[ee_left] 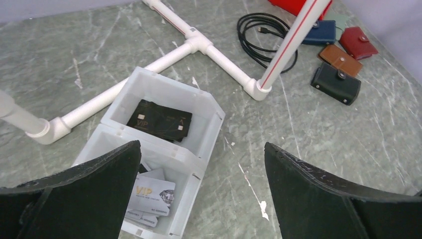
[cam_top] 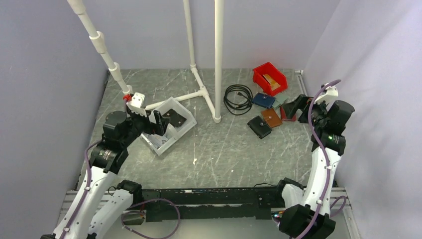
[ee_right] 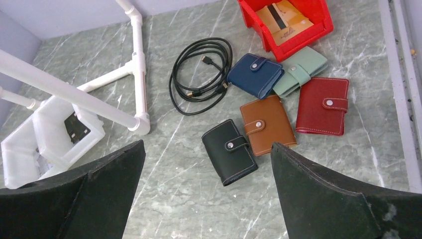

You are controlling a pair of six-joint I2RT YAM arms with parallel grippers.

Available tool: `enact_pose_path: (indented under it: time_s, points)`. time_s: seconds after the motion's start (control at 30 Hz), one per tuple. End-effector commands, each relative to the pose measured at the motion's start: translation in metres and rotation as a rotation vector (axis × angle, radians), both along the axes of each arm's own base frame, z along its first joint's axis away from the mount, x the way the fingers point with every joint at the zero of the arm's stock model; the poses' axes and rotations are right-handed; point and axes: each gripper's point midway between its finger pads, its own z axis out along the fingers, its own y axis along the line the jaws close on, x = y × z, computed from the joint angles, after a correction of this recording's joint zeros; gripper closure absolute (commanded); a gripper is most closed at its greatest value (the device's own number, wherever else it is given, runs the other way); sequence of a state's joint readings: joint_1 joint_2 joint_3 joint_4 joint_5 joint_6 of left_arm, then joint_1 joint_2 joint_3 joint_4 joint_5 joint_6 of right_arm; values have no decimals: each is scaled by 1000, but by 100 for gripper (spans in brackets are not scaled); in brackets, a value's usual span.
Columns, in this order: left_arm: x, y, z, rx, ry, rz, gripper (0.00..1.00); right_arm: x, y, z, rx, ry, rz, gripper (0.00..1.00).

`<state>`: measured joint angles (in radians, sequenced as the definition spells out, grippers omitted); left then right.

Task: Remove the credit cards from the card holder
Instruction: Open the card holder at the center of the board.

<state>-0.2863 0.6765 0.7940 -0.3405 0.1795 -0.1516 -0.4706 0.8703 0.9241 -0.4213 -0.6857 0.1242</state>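
The card holder [ee_right: 230, 152] is lying flat on the grey marbled table [cam_top: 224, 154], folded shut with its snap strap fastened across the front, so its inside is hiding from me. It is sitting at the near left corner of a cluster of wallets, its far right corner pressing against the brown wallet [ee_right: 266, 125]. Beyond the brown one, the dark blue wallet [ee_right: 255, 74] is lying against a pale green wallet [ee_right: 301, 69], and a red wallet [ee_right: 322, 105] is resting just right of the brown one. Behind them all, a red bin [ee_right: 298, 41] is holding gold-tan cards [ee_right: 281, 20]. A coiled black cable [ee_right: 174, 74] is lying left of the blue wallet, near the foot of a white pipe frame [ee_right: 141, 74].

I am holding my right gripper [ee_right: 206, 144] above this cluster with its fingers spread wide, gripping nothing; in my right wrist view the card holder is showing in the gap between them, and I am not touching it.

I am hanging my left gripper [ee_left: 201, 143] well apart, over a white two-compartment tray [ee_left: 164, 84], also spread wide and gripping nothing. The tray's far compartment is holding black cards [ee_left: 159, 119]; the near one is holding pale grey cards [ee_left: 152, 194].
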Motion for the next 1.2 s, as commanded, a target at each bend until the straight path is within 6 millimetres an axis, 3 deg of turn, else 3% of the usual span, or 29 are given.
enact_pose_path:
  time_s: [0.0,0.2,0.3,0.4,0.53,0.93,1.17]
  points:
    - [-3,-18,13,-30,-36,-98,1,3,-5,4,-1,-29,-30,0]
    - [-1,-20,8,-24,-22,-108,1,3,-1,-5,-19,-29,17,0]
    - [1,-20,5,-23,-14,-106,1,0,16,-13,-87,-73,186,0]
    - [3,-22,1,-24,1,-113,1,-14,46,-23,-152,-152,451,0]
    - [3,-26,-2,-28,12,-130,1,-25,57,-31,-200,-159,560,0]
    - [0,-41,-11,-31,46,-197,1,-10,50,-59,-174,-56,591,0]
    - [-1,-43,-17,-18,59,-202,1,0,70,-96,-232,86,661,0]
